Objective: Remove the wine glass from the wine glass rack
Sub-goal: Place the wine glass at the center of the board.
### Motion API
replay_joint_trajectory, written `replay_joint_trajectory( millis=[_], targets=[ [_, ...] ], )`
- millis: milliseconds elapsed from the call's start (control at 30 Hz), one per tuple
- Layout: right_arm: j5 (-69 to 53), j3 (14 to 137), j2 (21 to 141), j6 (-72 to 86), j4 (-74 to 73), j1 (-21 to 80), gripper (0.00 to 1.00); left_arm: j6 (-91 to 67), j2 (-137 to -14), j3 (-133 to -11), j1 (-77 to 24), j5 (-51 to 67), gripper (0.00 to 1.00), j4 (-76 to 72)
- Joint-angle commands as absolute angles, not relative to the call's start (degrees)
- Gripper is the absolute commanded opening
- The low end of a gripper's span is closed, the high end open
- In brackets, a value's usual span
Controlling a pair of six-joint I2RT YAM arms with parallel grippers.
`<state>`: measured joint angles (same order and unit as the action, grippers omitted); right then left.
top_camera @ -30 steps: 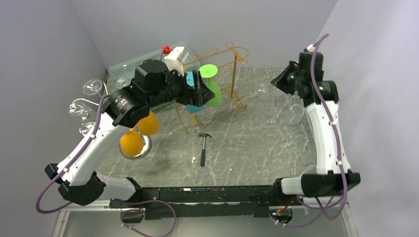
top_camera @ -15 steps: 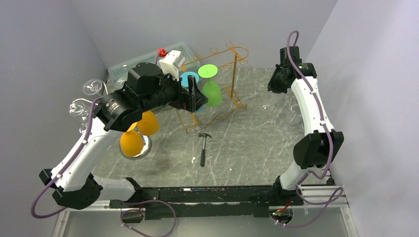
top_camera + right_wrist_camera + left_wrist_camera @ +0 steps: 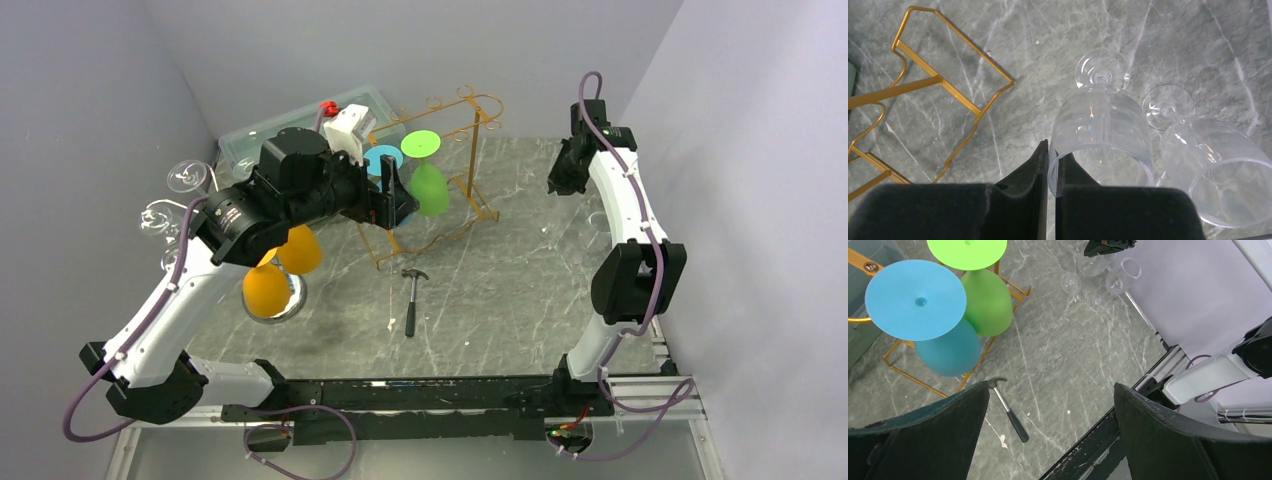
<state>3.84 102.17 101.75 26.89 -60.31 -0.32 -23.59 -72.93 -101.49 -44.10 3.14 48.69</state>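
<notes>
Contents of the clear plastic bin (image 3: 245, 140) were unclear. The left gripper (image 3: 1050, 386) gaped empty beside the blue wine glass (image 3: 948, 352) and green wine glass (image 3: 988, 302), hung bowl-down on the gold rack (image 3: 898, 90). The right gripper (image 3: 1051, 150) pinched the rim of a clear wine glass (image 3: 1098, 125).

Left pincer (image 3: 1050, 390) wide apart, arm raised, right pincer (image 3: 1052, 150) closed, arm outstretched

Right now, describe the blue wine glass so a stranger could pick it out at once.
At the back of the grey marble table stands a gold wire rack, and two coloured glasses hang from it upside down, side by side. The blue wine glass is the one nearer the left arm; beside it hangs the green glass, and the orange glasses are off the rack.
</notes>
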Motion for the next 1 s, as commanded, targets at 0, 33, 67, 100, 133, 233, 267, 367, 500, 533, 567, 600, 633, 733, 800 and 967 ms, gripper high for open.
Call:
replay_joint_trajectory(
  millis=[0, 33, 67, 100, 133, 233, 267, 367, 500, 533, 567, 600, 633, 733, 800, 967],
  targets=[
    [2.1, 100.96, 102.35, 25.15, -57.84, -1.86, 0.0, -22.7, -73.07, -101.69, -44.17, 2.63, 1.0, 47.88],
    [1.96, 100.64, 102.62, 25.06, -57.57, -1.97, 0.0, -22.68, -73.18, -101.69, -44.16, 2.72, 1.0, 47.97],
    [1.64, 100.42, 102.98, 25.01, -57.49, -2.15, 0.0, -22.68, -73.33, -101.69, -44.11, 2.72, 1.0, 47.99],
    [1.42, 100.23, 103.33, 24.89, -57.36, -2.32, 0.01, -22.69, -73.46, -101.69, -44.07, 2.87, 0.99, 47.99],
    [1.31, 99.99, 103.62, 24.85, -57.25, -2.45, 0.01, -22.74, -73.55, -101.69, -44.05, 2.91, 1.0, 47.98],
    [1.41, 99.39, 104.1, 24.79, -56.82, -2.71, 0.04, -22.85, -73.8, -101.6, -43.87, 3.03, 0.99, 47.82],
    [1.51, 99.23, 104.16, 24.79, -56.78, -2.72, 0.06, -22.85, -73.87, -101.6, -43.86, 2.99, 0.99, 47.81],
    [1.75, 98.66, 103.98, 24.74, -56.37, -2.75, 0.14, -22.93, -74.15, -101.54, -43.72, 3.08, 0.99, 47.72],
    [2.28, 98.21, 103.51, 24.79, -56.21, -2.75, 0.29, -22.94, -74.64, -101.7, -43.49, 3.25, 1.0, 47.73],
    [2.43, 98.22, 103.39, 24.8, -56.31, -2.73, 0.32, -22.94, -74.7, -101.76, -43.45, 3.26, 0.99, 47.79],
    [2.49, 98.33, 103.22, 24.84, -56.36, -2.72, 0.34, -22.94, -74.78, -101.85, -43.48, 3.21, 1.0, 47.89],
    [2.61, 98.19, 102.94, 24.79, -56.27, -2.72, 0.37, -22.94, -74.86, -101.93, -43.44, 3.17, 0.99, 47.81],
    [2.82, 98.19, 102.58, 24.88, -56.24, -2.72, 0.39, -22.98, -74.88, -101.95, -43.4, 3.16, 0.99, 47.71],
    [3.76, 98.6, 101.54, 25.04, -56.76, -2.73, 0.44, -23.02, -75.04, -102.03, -43.28, 3.12, 1.0, 47.63],
    [4.0, 98.76, 100.51, 25.16, -56.65, -2.72, 0.46, -23.03, -75.21, -102.17, -43.23, 3.21, 1.0, 47.58],
    [4.41, 99.48, 98.68, 25.33, -56.65, -2.66, 0.51, -23.18, -75.82, -103.1, -43.11, 2.8, 0.99, 47.79]
  ],
)
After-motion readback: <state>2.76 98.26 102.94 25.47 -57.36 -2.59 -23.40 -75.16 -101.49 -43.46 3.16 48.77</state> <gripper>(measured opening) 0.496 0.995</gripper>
